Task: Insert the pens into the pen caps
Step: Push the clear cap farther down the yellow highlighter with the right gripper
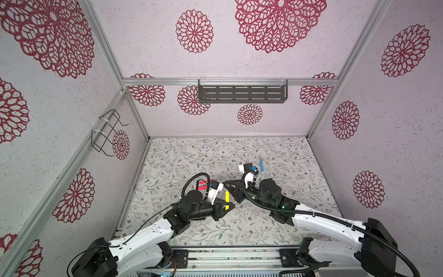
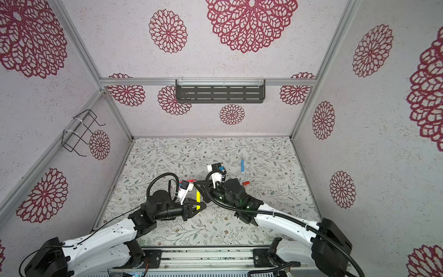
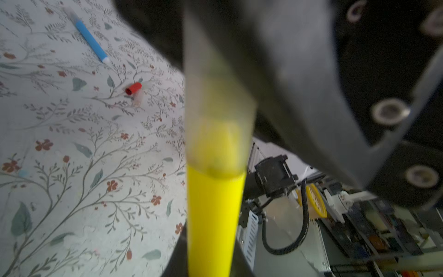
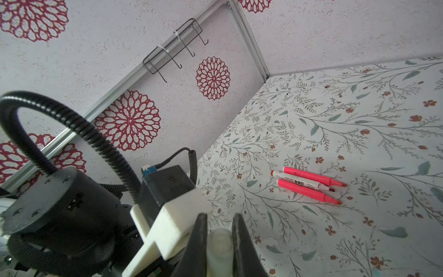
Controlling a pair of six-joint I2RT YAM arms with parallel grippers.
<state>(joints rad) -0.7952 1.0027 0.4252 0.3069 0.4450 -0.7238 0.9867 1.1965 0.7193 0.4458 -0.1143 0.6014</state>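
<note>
Left gripper clamped tight on the yellow pen; right gripper pinched the pale cap at its twelve o'clock end. Blue pen lay off at two o'clock.

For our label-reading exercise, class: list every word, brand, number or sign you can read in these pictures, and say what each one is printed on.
No text here can be read.
White-barrelled pen, lying between two pink pens: a strip of dark print runs along the barrel, too small and blurred to read.
No other lettering, number or sign shows in any view.
</note>
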